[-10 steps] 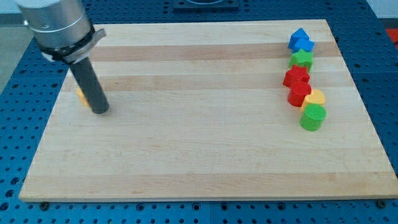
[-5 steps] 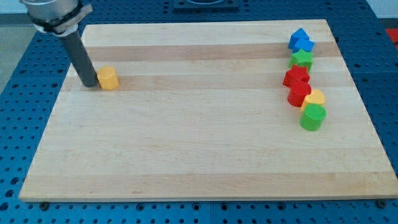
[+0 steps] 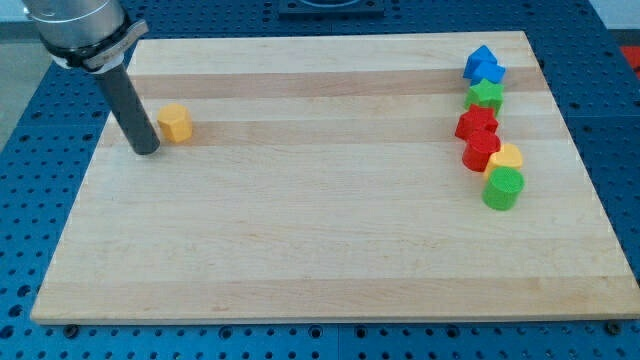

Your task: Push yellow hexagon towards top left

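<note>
- Currently my tip (image 3: 146,149) stands on the counter (image 3: 320,250) just at 8 o'clock of the yellow hexagon (image 3: 175,122), a thin gap apart.
- No pincer exists on this rod, so nothing is held.
- Hexagon sits in the counter's upper-left region, well apart from the blue (image 3: 483,65), green (image 3: 486,95), red (image 3: 478,138) and other blocks at 3 o'clock.
- Risk: pushing from this side would likely drive it toward 2 o'clock, away from the goal; a glancing contact could spin it aside.
- Its shape is compact; no long axis or heading can be told.
</note>
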`<action>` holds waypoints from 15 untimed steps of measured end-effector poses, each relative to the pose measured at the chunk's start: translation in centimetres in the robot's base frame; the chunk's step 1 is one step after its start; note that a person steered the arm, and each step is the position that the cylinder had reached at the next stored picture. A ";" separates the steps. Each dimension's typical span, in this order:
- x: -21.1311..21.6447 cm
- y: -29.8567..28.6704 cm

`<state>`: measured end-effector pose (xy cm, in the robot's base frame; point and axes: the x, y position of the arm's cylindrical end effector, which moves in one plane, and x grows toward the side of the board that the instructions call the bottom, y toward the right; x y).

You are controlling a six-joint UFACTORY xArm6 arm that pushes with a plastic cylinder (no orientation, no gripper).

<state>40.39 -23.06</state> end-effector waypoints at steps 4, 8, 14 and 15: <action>-2.3 3.5; -9.0 4.7; -10.0 6.0; -11.8 6.7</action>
<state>28.61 -16.35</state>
